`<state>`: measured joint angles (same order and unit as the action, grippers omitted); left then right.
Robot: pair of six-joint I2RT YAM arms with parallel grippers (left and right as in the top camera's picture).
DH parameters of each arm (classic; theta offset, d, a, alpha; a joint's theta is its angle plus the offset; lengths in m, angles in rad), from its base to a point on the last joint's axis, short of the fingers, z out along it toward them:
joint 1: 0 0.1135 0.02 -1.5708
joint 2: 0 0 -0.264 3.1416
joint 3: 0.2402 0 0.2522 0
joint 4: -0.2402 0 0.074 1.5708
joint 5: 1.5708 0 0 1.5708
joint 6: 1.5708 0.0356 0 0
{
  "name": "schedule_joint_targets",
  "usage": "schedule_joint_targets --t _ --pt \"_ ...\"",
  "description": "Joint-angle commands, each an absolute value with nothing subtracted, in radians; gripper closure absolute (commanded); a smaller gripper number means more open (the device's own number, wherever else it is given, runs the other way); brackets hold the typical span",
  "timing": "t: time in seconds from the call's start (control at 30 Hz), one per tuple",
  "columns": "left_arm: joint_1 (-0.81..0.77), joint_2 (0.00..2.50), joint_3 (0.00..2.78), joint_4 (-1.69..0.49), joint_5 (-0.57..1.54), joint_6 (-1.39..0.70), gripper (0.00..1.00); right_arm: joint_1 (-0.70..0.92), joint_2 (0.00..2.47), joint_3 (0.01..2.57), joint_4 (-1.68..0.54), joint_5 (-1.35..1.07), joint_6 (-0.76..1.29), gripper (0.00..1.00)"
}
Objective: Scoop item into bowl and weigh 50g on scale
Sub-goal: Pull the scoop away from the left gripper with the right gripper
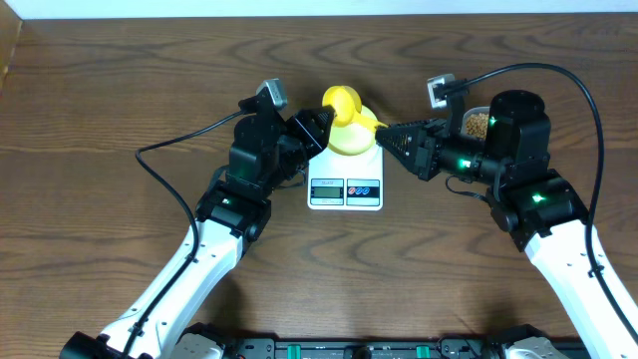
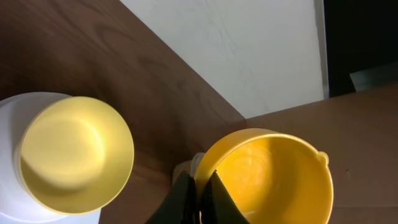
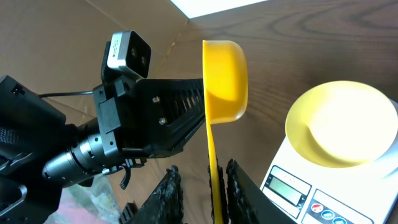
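The wooden desk (image 1: 100, 100) is filling the overhead view, and the left arm (image 1: 214, 239) and right arm (image 1: 558, 224) are reaching in from its near corners toward the middle.

The white scale (image 1: 344, 191) is sitting at the centre of the desk, with its display facing the near edge. The pale yellow bowl (image 1: 351, 142) is resting on the scale's platform, on the half nearer the far edge.

The bright yellow scoop (image 1: 342, 101) is hanging in the air just past the bowl, toward the far edge, with both grippers meeting at it.

The left gripper (image 2: 199, 186) is pinching the rim of the scoop's cup, its fingers drawn narrow with the rim between them.

The right gripper (image 3: 202, 168) is straddling the scoop's thin handle. Its fingers are standing close on either side, but whether they are actually clamping the handle cannot be told.

The clear tub (image 1: 477, 109) is sitting right of centre toward the far edge, partly hidden behind the right arm. The beans (image 1: 478, 124) are lying inside it.
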<state>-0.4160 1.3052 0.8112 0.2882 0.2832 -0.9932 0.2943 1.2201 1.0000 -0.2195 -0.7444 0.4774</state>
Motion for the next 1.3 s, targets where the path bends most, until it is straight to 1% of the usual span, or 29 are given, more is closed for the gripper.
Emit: schedule_joint_targets --t 0.0,0.23,0.4,0.47,0.6,0.77,0.8,0.83,0.87,0.9,0.93,1.0,1.03,1.07,1.27 --pt "-0.418 1.298 0.814 0.293 0.288 -0.976 0.93 0.305 1.218 1.013 -0.220 -0.758 0.464 0.81" --pt "-0.418 1.298 0.814 0.293 0.288 -0.976 0.93 0.305 1.218 1.013 -0.220 -0.758 0.462 0.82" --pt "-0.418 1.298 0.814 0.293 0.287 -0.976 0.92 0.305 1.218 1.013 -0.216 -0.749 0.463 0.89" --pt "-0.418 1.298 0.814 0.293 0.288 -0.976 0.93 0.305 1.218 1.013 -0.216 -0.744 0.463 0.90" --pt "-0.418 1.298 0.814 0.293 0.288 -0.977 0.94 0.305 1.218 1.013 -0.216 -0.743 0.463 0.98" --pt "-0.418 1.298 0.814 0.293 0.287 -0.977 0.93 0.305 1.218 1.013 -0.213 -0.743 0.463 0.99" --pt "-0.418 1.298 0.814 0.293 0.288 -0.977 0.90 0.305 1.218 1.013 -0.212 -0.743 0.463 0.99" --pt "-0.418 1.298 0.814 0.293 0.288 -0.977 0.74 0.305 1.217 1.013 -0.209 -0.743 0.463 0.99" --pt "-0.418 1.298 0.814 0.293 0.287 -0.977 0.62 0.305 1.217 1.013 -0.207 -0.742 0.463 0.99" --pt "-0.418 1.298 0.814 0.293 0.287 -0.977 0.48 0.305 1.217 1.013 -0.204 -0.736 0.463 0.99" --pt "-0.418 1.298 0.814 0.294 0.287 -0.977 0.28 0.305 1.217 1.013 -0.203 -0.709 0.463 0.99" --pt "-0.418 1.298 0.814 0.300 0.287 -0.976 0.14 0.305 1.217 1.013 -0.202 -0.645 0.462 0.99" --pt "-0.418 1.298 0.814 0.303 0.287 -0.977 0.11 0.305 1.217 1.013 -0.202 -0.598 0.462 0.99" --pt "-0.418 1.298 0.814 0.305 0.287 -0.977 0.09 0.305 1.217 1.013 -0.202 -0.566 0.462 0.99" --pt "-0.418 1.298 0.814 0.308 0.287 -0.977 0.08 0.305 1.217 1.014 -0.189 -0.414 0.441 0.99"
